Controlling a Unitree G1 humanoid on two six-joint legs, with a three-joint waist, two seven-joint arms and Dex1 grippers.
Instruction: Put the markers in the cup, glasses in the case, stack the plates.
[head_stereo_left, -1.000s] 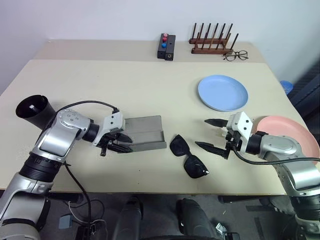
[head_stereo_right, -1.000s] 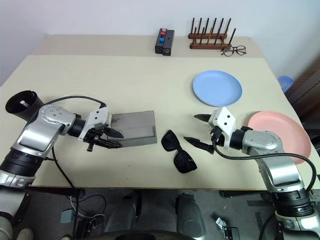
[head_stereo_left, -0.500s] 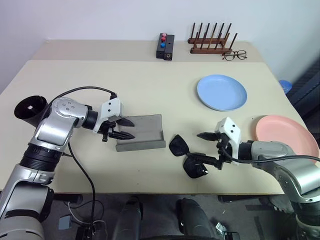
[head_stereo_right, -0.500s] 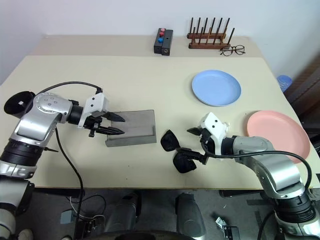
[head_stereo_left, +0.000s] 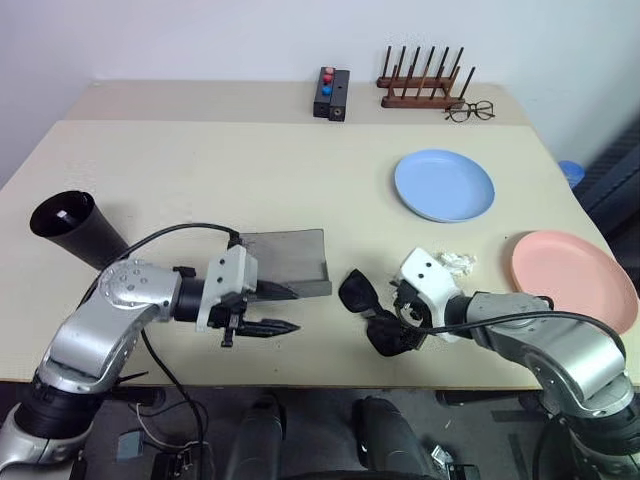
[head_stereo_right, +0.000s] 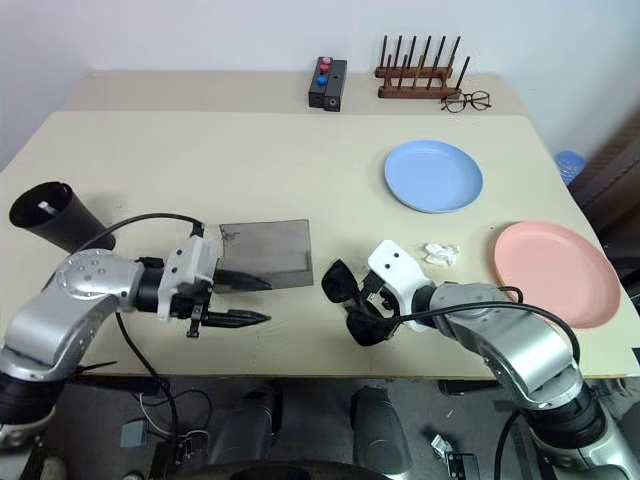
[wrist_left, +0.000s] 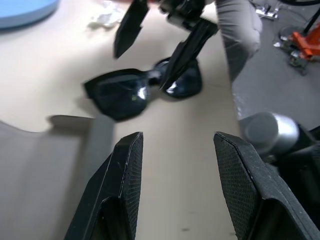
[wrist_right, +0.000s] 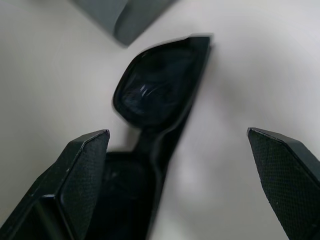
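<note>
Glasses (wrist_right: 160, 105) lie between the spread, unclenched fingers of the right pincer (head_stereo_right: 372, 308).

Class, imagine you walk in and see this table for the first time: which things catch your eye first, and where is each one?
Near the front edge, the black sunglasses lie on the table between the open jaws of the right gripper. Just to their left sits the grey case, lid open, with the left gripper beside it, jaws apart and empty. On the robot's right lie the blue plate and, nearer the front, the pink plate, apart and unstacked.
</note>
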